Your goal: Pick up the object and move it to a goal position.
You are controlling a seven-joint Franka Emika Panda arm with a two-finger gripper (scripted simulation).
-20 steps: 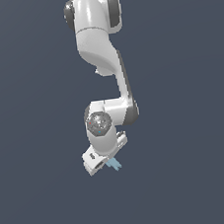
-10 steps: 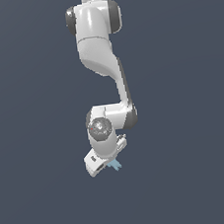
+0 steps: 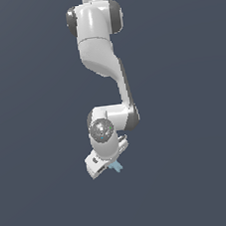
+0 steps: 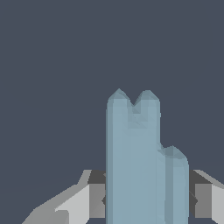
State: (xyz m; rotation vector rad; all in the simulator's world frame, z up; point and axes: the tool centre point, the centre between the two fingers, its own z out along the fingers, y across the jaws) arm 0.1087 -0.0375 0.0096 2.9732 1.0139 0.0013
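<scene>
Object (image 4: 140, 162) sat clamped between fingers (image 4: 94, 199), one pad each side, long axis sticking out past tips. Gripper (image 3: 111, 161) closed on it, so grasp phase by the look of it. Likely grabbed at base to leave notched end free. Looked pale blue-teal, flat, elongated, forked tip, lower step on one flank. In exterior view only sliver poked from under hand (image 3: 116, 167), still on the surface. Arm (image 3: 106, 80) hung from above. No goal marker visible.

Gripper (image 3: 112, 163) clamped, arm (image 3: 100, 61) folded downward
</scene>
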